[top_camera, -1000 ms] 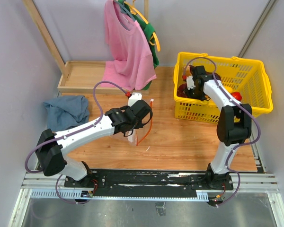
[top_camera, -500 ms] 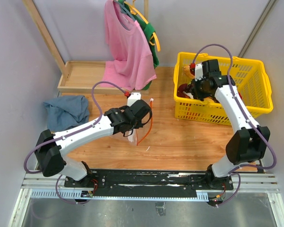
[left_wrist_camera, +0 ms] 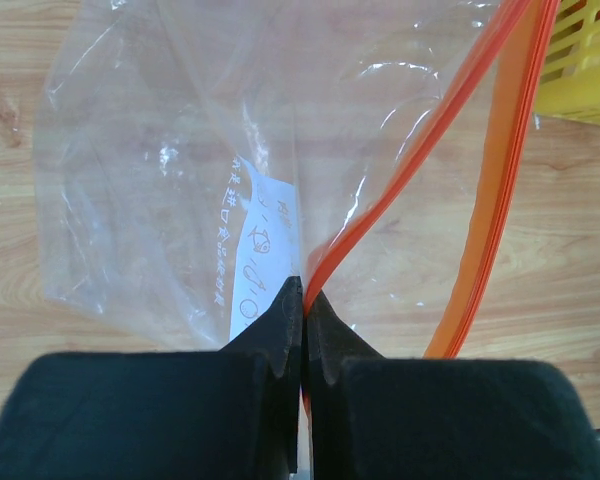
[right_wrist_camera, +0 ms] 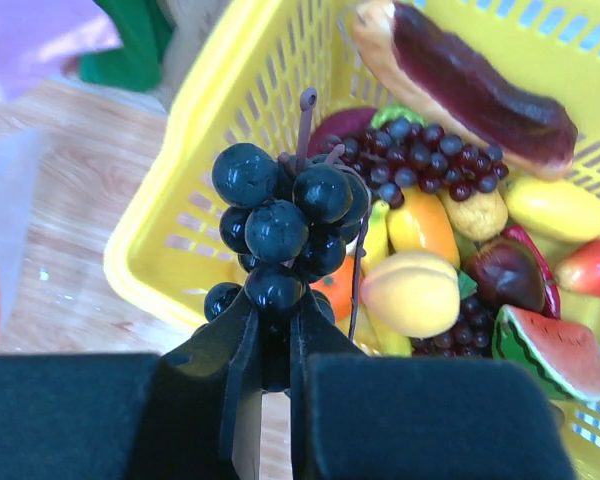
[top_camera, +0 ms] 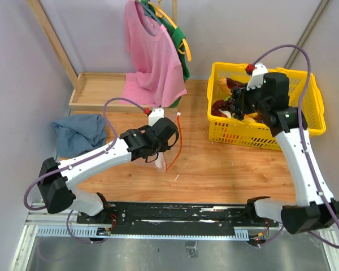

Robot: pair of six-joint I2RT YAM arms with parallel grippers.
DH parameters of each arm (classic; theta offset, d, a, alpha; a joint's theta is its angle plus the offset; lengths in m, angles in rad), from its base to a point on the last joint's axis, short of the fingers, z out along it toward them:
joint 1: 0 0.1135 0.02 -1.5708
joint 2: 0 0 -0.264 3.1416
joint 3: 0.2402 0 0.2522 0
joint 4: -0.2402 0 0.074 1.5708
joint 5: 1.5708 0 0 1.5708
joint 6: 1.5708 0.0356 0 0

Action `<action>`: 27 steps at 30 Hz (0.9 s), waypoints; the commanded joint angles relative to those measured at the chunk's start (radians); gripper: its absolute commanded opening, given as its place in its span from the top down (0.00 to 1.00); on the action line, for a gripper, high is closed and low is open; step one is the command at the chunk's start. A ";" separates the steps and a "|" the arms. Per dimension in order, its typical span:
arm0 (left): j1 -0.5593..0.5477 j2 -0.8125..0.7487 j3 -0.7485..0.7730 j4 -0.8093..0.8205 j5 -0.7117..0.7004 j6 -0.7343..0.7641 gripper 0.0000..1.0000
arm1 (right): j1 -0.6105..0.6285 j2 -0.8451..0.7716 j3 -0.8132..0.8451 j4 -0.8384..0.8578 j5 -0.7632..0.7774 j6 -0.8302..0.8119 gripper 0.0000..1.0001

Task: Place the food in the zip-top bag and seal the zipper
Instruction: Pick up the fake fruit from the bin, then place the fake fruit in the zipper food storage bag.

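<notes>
From above, the left gripper sits mid-frame with the zip-top bag just beneath it and the zipper curving alongside. The right gripper is over the yellow basket, upper right.

Left wrist: jaws pinched tight on the bag's red-edged rim, bottom centre.

Right wrist: jaws clamped on a bunch of dark grapes, centre frame.

The zip-top bag is clear, zipper orange-red, basket yellow, grapes blue-black.

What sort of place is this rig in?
Probably a robot lab test cell, not a kitchen: wooden table boxed in by plain walls, yellow basket of toy-looking food, pink shirt hung as a prop.
</notes>
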 commanded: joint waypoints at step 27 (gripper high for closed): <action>0.010 -0.141 -0.062 0.164 0.034 -0.144 1.00 | 0.527 -0.238 -0.498 0.973 -0.076 0.498 0.99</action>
